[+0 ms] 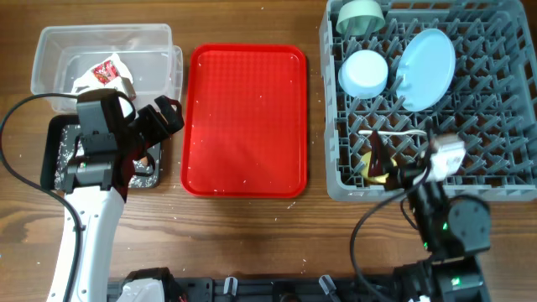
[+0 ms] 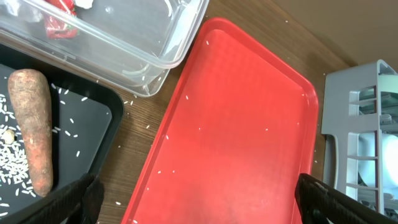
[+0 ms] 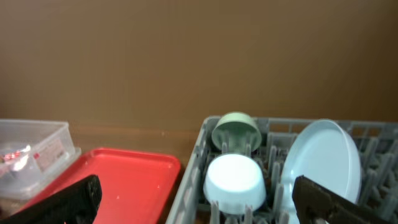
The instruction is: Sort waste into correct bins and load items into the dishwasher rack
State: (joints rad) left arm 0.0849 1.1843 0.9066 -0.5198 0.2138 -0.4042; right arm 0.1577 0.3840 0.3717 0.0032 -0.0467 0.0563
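The grey dishwasher rack (image 1: 336,180) holds a pale green bowl (image 1: 361,15), a light blue bowl (image 1: 363,72), a pale blue plate (image 1: 426,59), a white spoon (image 1: 396,132) and a yellow cup (image 1: 372,173). My right gripper (image 1: 393,166) is open and empty over the rack's front, by the cup. The clear tub (image 1: 50,50) holds the red-and-white wrapper (image 1: 105,71). In the left wrist view the black tray (image 2: 93,118) holds the orange-brown carrot (image 2: 34,134) and rice grains (image 2: 15,165). My left gripper (image 2: 199,199) is open and empty above the tray's right edge.
The flat red serving tray (image 1: 245,117) lies between the bins and the rack, with a few stray grains on it (image 2: 236,124). Some grains lie on the wood beside the black tray. The right wrist view shows the bowls (image 3: 235,180) and plate (image 3: 320,162) ahead.
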